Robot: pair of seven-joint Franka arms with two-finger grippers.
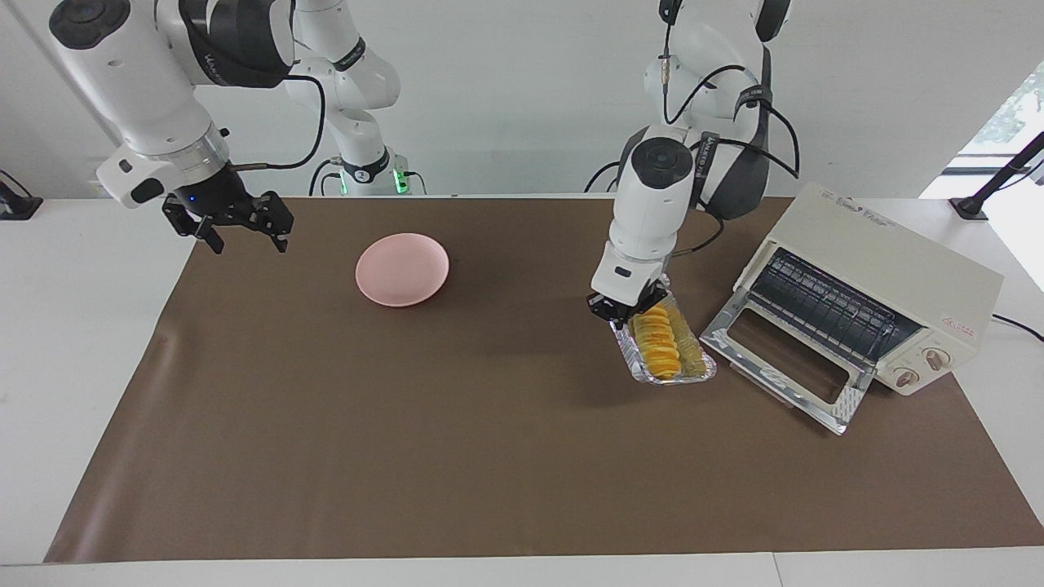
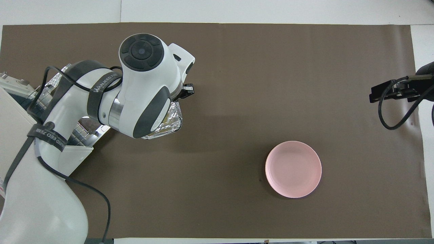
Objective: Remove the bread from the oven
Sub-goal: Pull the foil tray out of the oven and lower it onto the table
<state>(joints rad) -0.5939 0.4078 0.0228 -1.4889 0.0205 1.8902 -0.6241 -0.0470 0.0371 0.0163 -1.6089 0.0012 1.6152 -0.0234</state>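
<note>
The left gripper (image 1: 626,314) is clenching the crinkled silver foil tray's (image 1: 703,373) flimsy rim beside the open cream-white toaster oven (image 1: 889,285). The ridged golden-yellow bread loaf (image 1: 657,341) in it is looking light and soft. The right gripper (image 1: 245,224) is waiting open.

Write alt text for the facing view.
The left end effector grips the robot-side end of a foil tray holding the bread, which is held above the brown mat beside the open oven. A pink plate lies mid-table; the right end effector waits raised.

Bread (image 1: 657,344) beside open oven (image 1: 877,297)
</note>
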